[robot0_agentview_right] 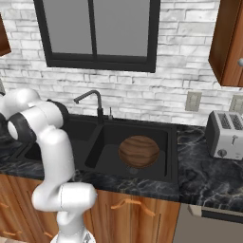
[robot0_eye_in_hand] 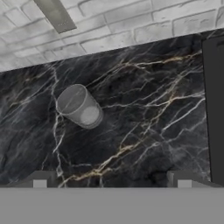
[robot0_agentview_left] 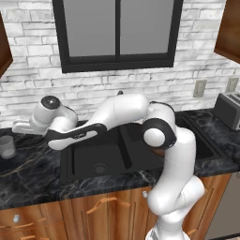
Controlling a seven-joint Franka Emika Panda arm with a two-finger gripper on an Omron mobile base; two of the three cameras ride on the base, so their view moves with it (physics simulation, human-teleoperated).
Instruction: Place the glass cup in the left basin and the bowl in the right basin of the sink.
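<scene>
Tool spread wide above the tabletop, glass cup upright; bowl in the right basin.

arm: glossy white rounded shells are seen, joined in thick tubular segments
joints: dark rings and black collars are set between the white segments; a round white cap is framed in black at the elbow
forearm trim: a black band is run along the white link
wrist cap: a dark disc with a grey centre is shown
finger tips: two small squared dark grey blocks are seen
</scene>
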